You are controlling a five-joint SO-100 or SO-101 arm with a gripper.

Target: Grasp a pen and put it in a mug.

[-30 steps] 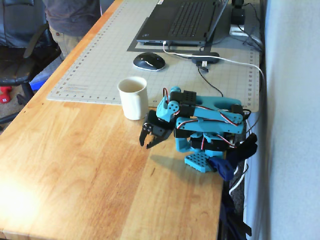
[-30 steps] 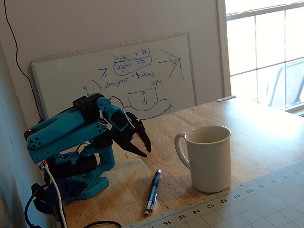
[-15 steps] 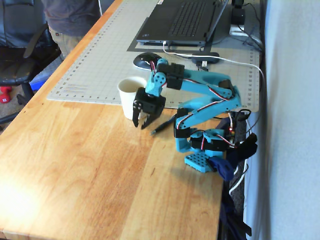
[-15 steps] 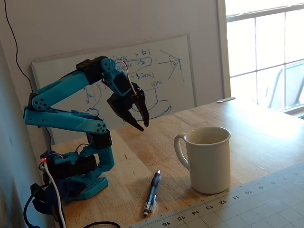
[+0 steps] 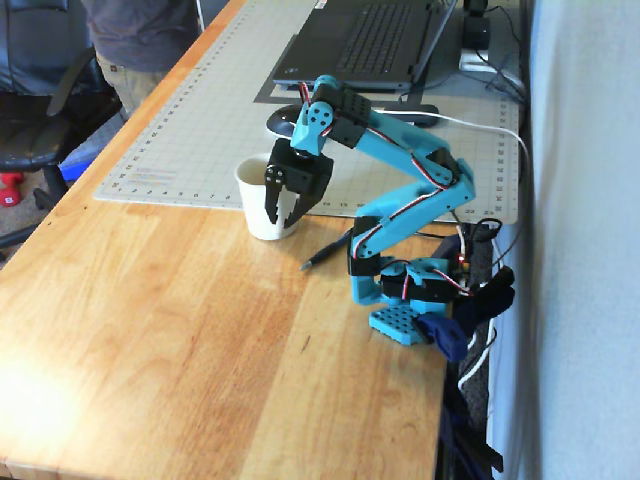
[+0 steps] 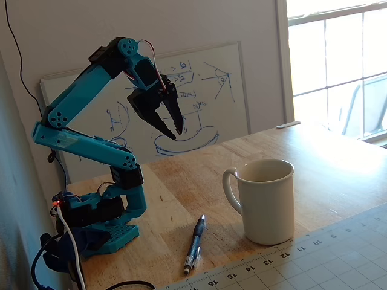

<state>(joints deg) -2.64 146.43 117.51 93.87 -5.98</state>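
Observation:
The cream-white mug (image 5: pixel 256 190) stands at the cutting mat's near edge, handle turned to the left in the low fixed view (image 6: pixel 266 202). A dark pen (image 5: pixel 327 250) lies flat on the wood between the mug and the blue arm's base, seen with its tip toward the camera (image 6: pixel 195 244). My gripper (image 5: pixel 281 221) hangs high in the air, pointing down, partly in front of the mug in the high fixed view. From the low view the gripper (image 6: pixel 175 132) is well above the table, left of the mug and above the pen. Its jaws stand apart, holding nothing.
A laptop (image 5: pixel 365 40) and a mouse (image 5: pixel 284 119) sit on the grey cutting mat (image 5: pixel 190 130) behind the mug. A whiteboard (image 6: pixel 205 90) leans on the wall behind the arm. Cables (image 5: pixel 470 130) run by the base (image 5: pixel 405 300). The table's edge is close on the right.
The arm unfolded from its low, tucked pose. The gripper rose well above the table. Pen and mug have not moved.

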